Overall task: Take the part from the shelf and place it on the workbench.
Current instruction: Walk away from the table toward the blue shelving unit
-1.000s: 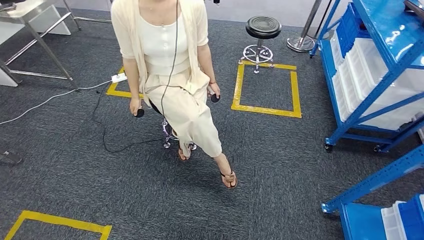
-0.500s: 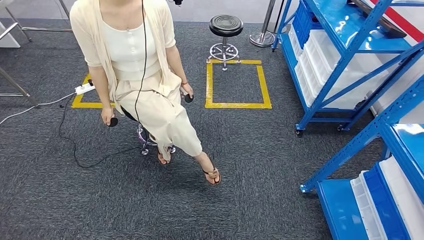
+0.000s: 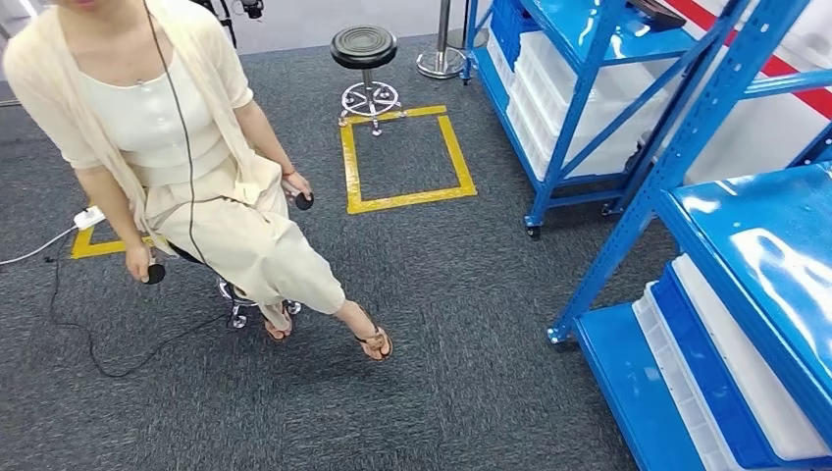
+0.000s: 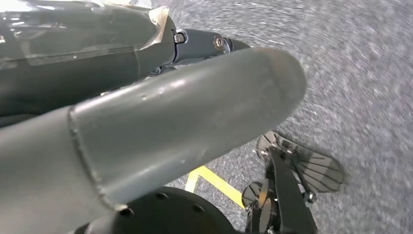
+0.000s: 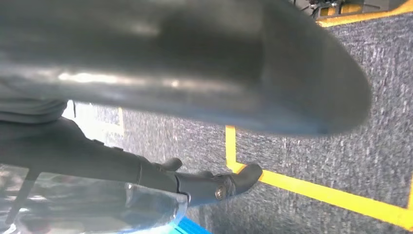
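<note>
Two blue shelf racks stand on my right in the head view. The near rack (image 3: 755, 245) holds white and blue bins (image 3: 726, 383) on its lowest level. On the upper level of the far rack (image 3: 579, 59) lies a dark flat object (image 3: 655, 12), cut off by the picture's edge. Both arms hang beside my body. My left hand (image 4: 160, 122) holds nothing, its thick grey thumb and dark fingers (image 4: 204, 41) stretched out over the carpet. My right hand (image 5: 195, 63) holds nothing either, and its dark fingers (image 5: 214, 185) lie straight and apart from the thumb.
A person (image 3: 186, 167) sits on a stool at the left, a small black controller in each hand, one foot stretched forward. A black stool (image 3: 364, 49) and a yellow tape square (image 3: 402, 157) lie behind. Cables (image 3: 88, 334) trail over the grey carpet.
The whole view has swung to the right: the person and the tape square have slid leftward, and the blue racks now take up more of the right side.
</note>
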